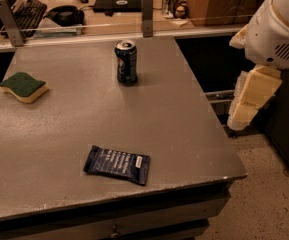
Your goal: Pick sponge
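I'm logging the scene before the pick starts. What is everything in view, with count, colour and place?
sponge: one, dark green over pale yellow, near the table's left edge
can: one, dark blue, upright, back centre of the table
snack packet: one, dark blue, flat near the front edge
table: one, grey, fills most of the view
keyboard: one, black, desk behind, left
arm: one, white, upper right
gripper: one, pale yellow, beyond the table's right edge, far from the sponge

One sponge (24,86), one can (126,62), one packet (117,164)
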Robot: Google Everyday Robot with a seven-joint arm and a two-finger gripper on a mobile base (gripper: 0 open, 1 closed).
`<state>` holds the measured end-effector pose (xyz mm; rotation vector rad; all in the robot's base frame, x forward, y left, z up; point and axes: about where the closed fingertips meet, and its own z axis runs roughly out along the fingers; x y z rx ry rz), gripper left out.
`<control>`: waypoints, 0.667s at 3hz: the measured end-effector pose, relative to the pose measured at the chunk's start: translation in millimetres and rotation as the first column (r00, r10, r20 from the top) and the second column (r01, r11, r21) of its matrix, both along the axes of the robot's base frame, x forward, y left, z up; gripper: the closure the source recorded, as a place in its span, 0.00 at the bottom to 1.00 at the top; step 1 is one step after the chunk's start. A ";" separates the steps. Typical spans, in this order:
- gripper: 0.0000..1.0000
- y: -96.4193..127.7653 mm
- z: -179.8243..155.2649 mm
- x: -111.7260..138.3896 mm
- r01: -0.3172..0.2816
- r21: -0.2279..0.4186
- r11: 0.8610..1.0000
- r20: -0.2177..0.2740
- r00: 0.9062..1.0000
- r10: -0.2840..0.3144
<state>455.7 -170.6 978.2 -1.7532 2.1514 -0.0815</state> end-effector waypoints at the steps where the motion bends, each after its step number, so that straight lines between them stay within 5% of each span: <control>1: 0.00 82.2 -10.6 23.6 -0.078 0.065 0.995 -0.002 0.997 0.078; 2: 0.00 192.2 -15.2 36.4 -0.176 0.144 0.974 -0.015 0.984 0.180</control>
